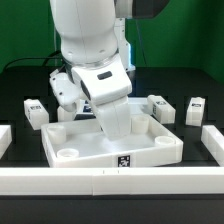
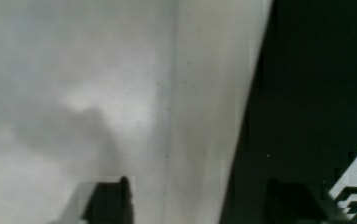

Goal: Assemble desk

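The desk tray (image 1: 85, 157) lies open side up on the black tabletop (image 1: 100, 212), and loose legs (image 1: 36, 110) lie beside it, probably for easy reach. The arm (image 1: 100, 80) hangs low over the tray's floor. The jaws are more than half open.
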